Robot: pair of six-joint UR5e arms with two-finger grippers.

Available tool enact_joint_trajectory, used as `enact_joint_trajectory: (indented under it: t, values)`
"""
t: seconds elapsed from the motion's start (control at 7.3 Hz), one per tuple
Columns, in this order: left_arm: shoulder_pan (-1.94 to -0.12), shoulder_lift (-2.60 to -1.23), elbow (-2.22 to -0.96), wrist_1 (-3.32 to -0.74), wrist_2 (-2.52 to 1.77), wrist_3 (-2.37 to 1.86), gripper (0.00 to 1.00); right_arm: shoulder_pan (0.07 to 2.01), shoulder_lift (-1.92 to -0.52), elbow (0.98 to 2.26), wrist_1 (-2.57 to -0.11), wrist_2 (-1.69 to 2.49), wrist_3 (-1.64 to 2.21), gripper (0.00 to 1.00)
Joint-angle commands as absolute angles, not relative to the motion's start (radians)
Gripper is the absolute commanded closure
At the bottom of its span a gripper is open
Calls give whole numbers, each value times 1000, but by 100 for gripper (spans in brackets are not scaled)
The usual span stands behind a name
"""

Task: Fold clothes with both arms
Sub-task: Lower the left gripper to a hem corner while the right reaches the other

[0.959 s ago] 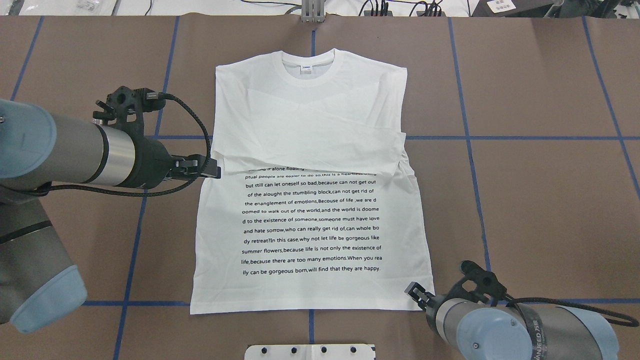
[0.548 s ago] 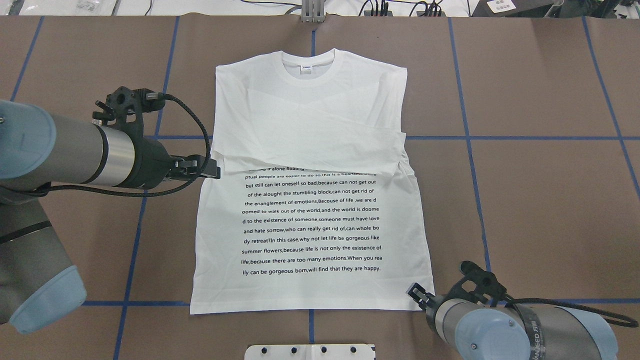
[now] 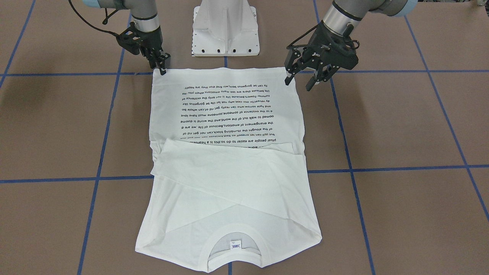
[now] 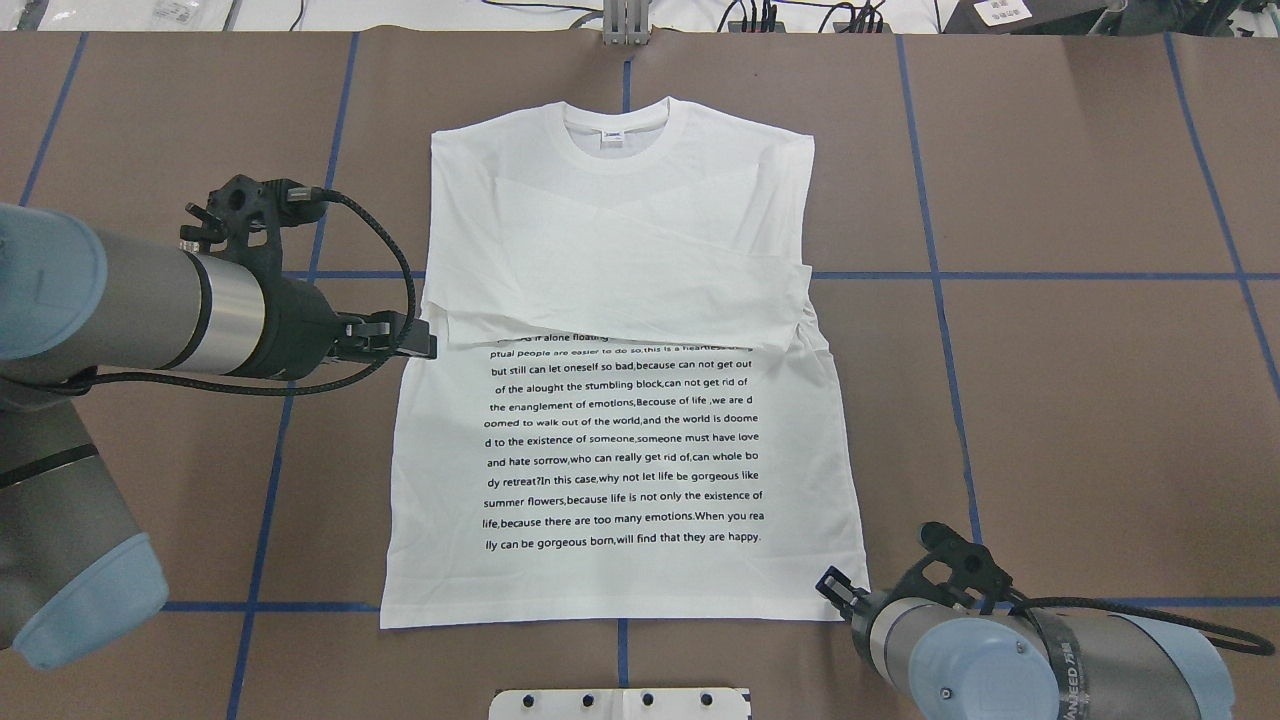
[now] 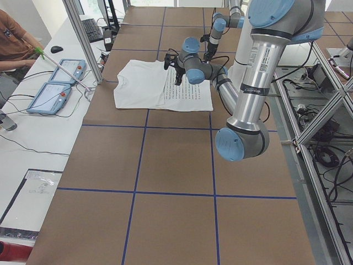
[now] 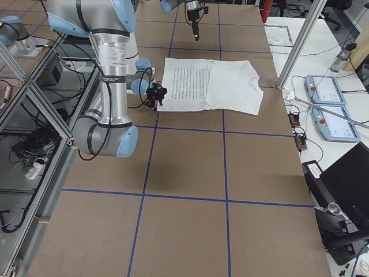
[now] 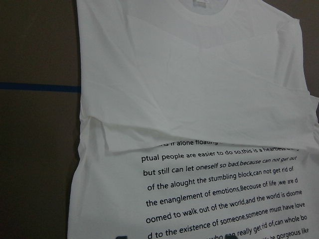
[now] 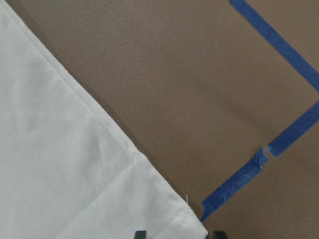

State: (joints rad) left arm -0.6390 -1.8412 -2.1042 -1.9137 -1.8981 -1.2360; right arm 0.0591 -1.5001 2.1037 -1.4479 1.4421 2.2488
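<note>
The shirt (image 4: pixel 620 440) is lying flat in the middle of the worktop (image 4: pixel 1080 400), printed side up, collar (image 4: pixel 615 130) pointing to the far edge and hem running along the robot's edge, just short of the white base (image 3: pixel 225 30). Both sleeves (image 4: pixel 620 290) are sitting crossed over the chest, so the sides look done and the bottom-to-top fold looks like the step coming up.

The right gripper (image 3: pixel 163 67) is sitting low at the hem corner (image 8: pixel 194 226) on its own side, and its wrist camera is showing two fingertips spread apart with the cloth corner lying between them, nothing pinched yet. The left gripper (image 3: pixel 298 84) is hanging well above the cloth near the shirt's other edge, fingers parted and holding nothing; its camera is looking down on the chest and the top lines of print.

For a clean fold, I'd say the left one is needing to drop onto its own hem corner to match its partner. Both are wanting to catch front and back layers together, rise at the same pace, keep the hem taut between them and carry it toward the collar without dragging those sleeves out of place
</note>
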Motion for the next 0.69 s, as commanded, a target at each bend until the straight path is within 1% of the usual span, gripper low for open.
enact_joint_trajectory:
  t: [0.0, 0.41, 0.55]
  values:
    - [-638, -1841, -2105, -1913, -1898, -1236, 28, 61, -1500, 2106, -1448, 1443, 2249, 100]
    - [-632, -1839, -2108, -1911, -1902, -1270, 28, 66, -1503, 2115, -1448, 1443, 2249, 100]
    - [-605, -1829, -2102, -1893, -1902, -1338, 28, 71, -1506, 2138, -1450, 1443, 2249, 100]
